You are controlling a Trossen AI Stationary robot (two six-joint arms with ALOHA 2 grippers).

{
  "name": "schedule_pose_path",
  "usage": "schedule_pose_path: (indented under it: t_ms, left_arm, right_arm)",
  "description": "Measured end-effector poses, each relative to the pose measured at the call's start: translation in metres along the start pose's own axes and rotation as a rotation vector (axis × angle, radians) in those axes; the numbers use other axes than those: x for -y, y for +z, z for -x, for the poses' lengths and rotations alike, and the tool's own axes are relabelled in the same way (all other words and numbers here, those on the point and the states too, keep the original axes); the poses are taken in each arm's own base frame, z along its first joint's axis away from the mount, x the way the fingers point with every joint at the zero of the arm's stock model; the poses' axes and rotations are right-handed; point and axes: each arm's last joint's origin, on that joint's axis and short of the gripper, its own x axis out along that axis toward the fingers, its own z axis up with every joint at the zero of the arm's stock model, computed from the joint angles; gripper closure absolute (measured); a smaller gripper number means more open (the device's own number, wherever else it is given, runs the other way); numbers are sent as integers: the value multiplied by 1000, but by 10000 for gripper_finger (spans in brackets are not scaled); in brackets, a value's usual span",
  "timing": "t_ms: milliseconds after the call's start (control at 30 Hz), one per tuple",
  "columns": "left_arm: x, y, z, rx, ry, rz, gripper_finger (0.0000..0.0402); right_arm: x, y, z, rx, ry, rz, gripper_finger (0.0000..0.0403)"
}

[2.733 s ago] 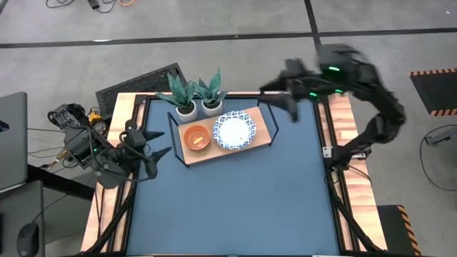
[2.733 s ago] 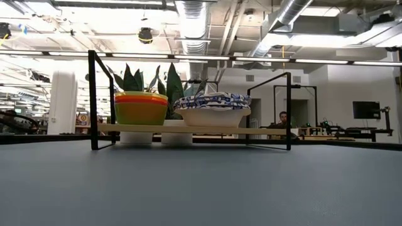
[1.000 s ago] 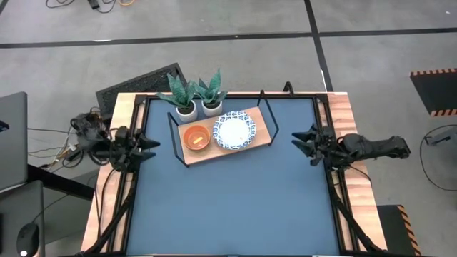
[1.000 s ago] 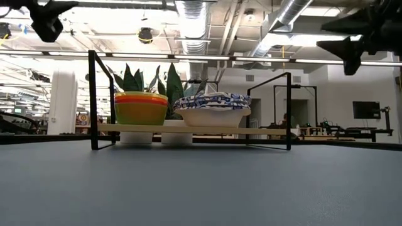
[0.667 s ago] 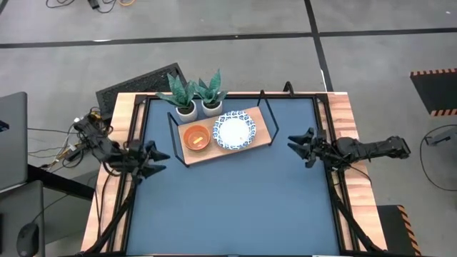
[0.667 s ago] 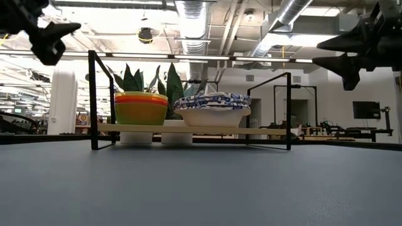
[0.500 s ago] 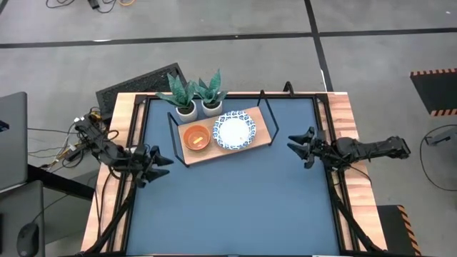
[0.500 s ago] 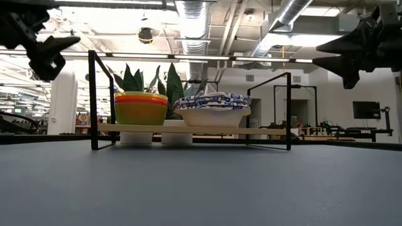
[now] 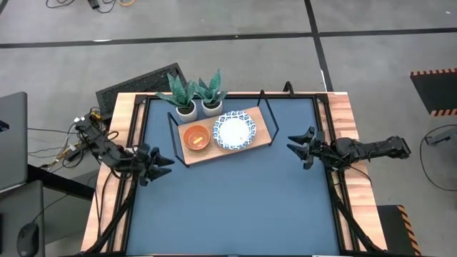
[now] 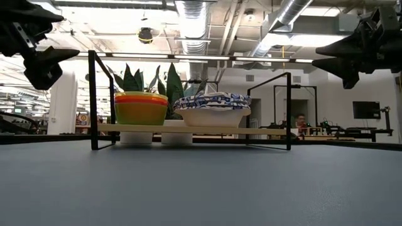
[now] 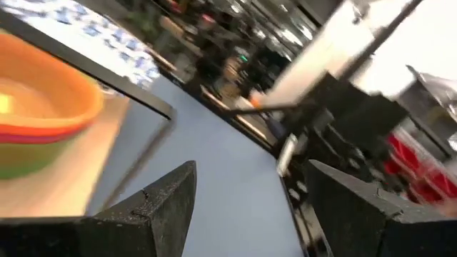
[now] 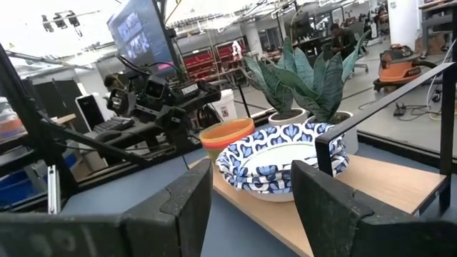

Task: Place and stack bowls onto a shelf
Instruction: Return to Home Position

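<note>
The shelf (image 9: 263, 133), a light wooden board in a thin black wire frame, stands at the table's far middle. On it sit two stacks: the white blue-patterned bowls (image 9: 233, 131) (image 10: 211, 109) (image 12: 280, 165) and, to their left, the plain coloured bowls (image 9: 196, 137) (image 10: 141, 108) (image 11: 36, 121), orange showing on top. My left gripper (image 9: 162, 160) (image 11: 246, 200) hovers open at the table's left edge, empty. My right gripper (image 9: 294, 143) (image 12: 250, 193) hovers open at the right edge, empty, pointing toward the shelf.
Two small white pots with green plants (image 9: 194, 98) stand just behind the shelf, under its far side. The blue tabletop (image 9: 235, 207) stretches in front of the shelf to the near edge. Wooden side rails (image 9: 348, 128) border the table.
My left gripper has moved toward the table's near edge and has sunk lower in the low view. My right gripper has sunk lower and moved toward the table's right edge. The bowls and shelf have stayed put.
</note>
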Motion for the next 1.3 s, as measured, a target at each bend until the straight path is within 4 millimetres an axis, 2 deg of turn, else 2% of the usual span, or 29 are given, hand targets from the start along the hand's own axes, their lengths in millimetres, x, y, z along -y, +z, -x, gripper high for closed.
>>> schedule_pose_path:
  t_ms: [100,167,333,400,467,533,600,700,900,1300]
  left_arm:
    - [-1,3,0,61,63,26,154]
    - [2,4,0,47,7,-100,154]
    - [21,14,5,47,-462,-348,154]
    - [27,11,9,11,-704,-450,154]
    - [28,6,12,-53,-865,-520,154]
    - [24,-1,11,-140,-848,-526,154]
    - [18,-9,9,-229,-744,-522,154]
    - [12,-15,8,-283,-668,-590,154]
    - [11,-15,7,-241,-677,-711,154]
    - [11,-16,7,-261,-667,-655,154]
  right_arm:
    - [0,0,0,2,1,-1,188]
    - [0,0,0,2,1,0,188]
    - [0,0,0,2,1,1,188]
    - [0,0,0,2,1,1,188]
    - [0,0,0,2,1,1,188]
    - [0,0,0,2,1,1,188]
    - [0,0,0,2,1,1,188]
    - [0,0,0,2,1,1,188]
    - [0,0,0,1,1,1,188]
    - [0,0,0,1,1,1,188]
